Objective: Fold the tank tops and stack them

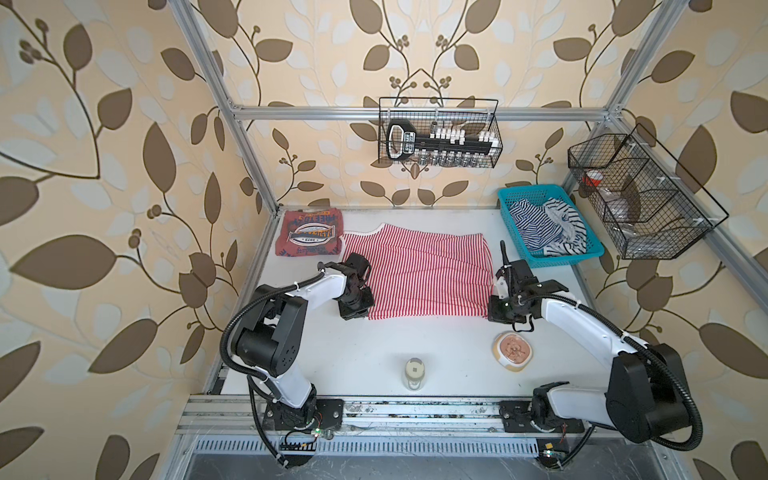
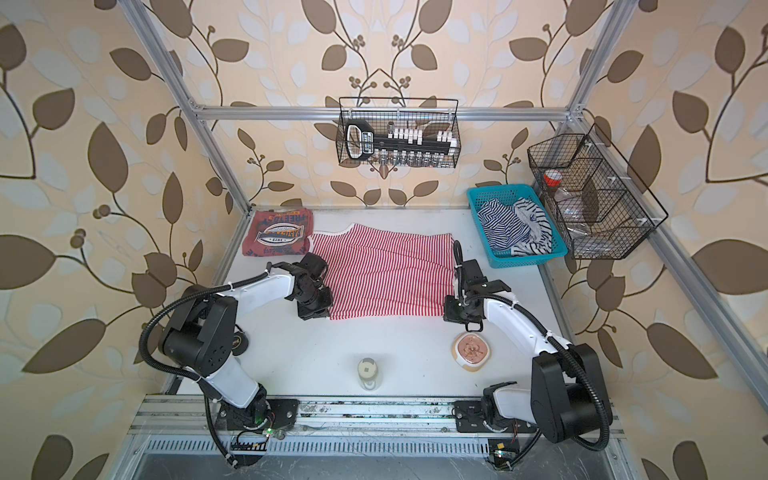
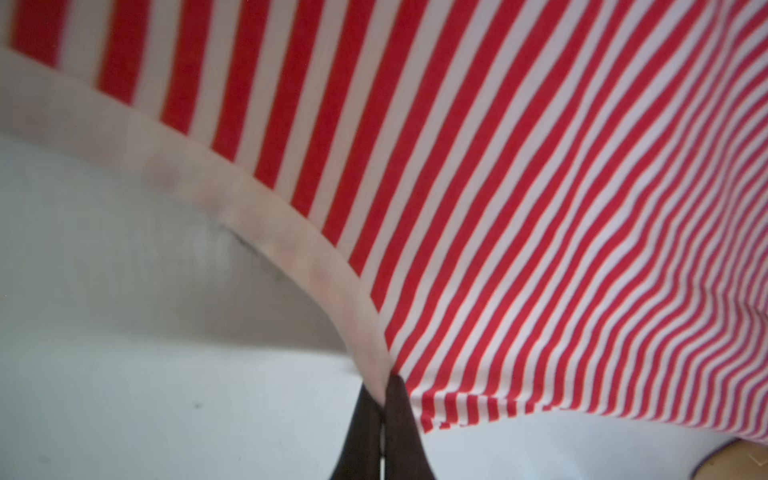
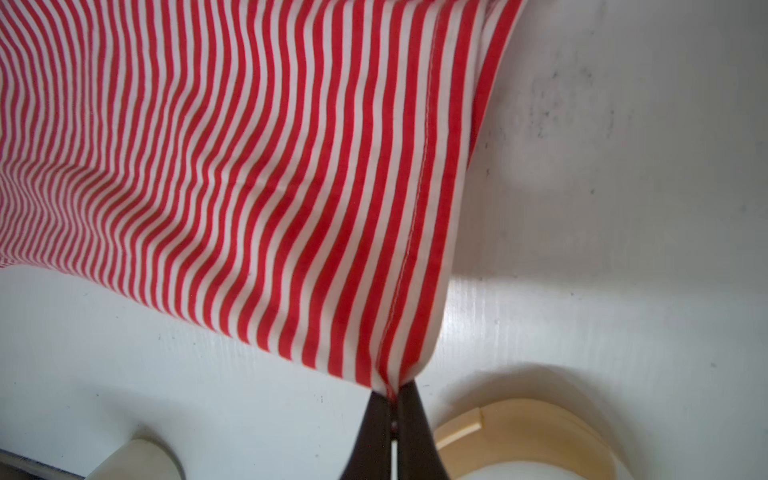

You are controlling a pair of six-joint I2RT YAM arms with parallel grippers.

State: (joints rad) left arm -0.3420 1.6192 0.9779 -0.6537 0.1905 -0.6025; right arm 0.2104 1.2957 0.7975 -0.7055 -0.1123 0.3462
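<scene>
The red-and-white striped tank top lies spread across the middle of the white table. My left gripper is at its near left corner and my right gripper at its near right corner. In the left wrist view the left gripper is shut on the top's white-trimmed corner. The right gripper is shut on the hemmed corner, in the right wrist view. The brick-red tank top lies folded at the back left, print upward.
A teal basket with navy-striped clothes stands at the back right. A tan bowl sits just in front of the right gripper, and a lidded jar stands near the front edge. Wire baskets hang on the frame.
</scene>
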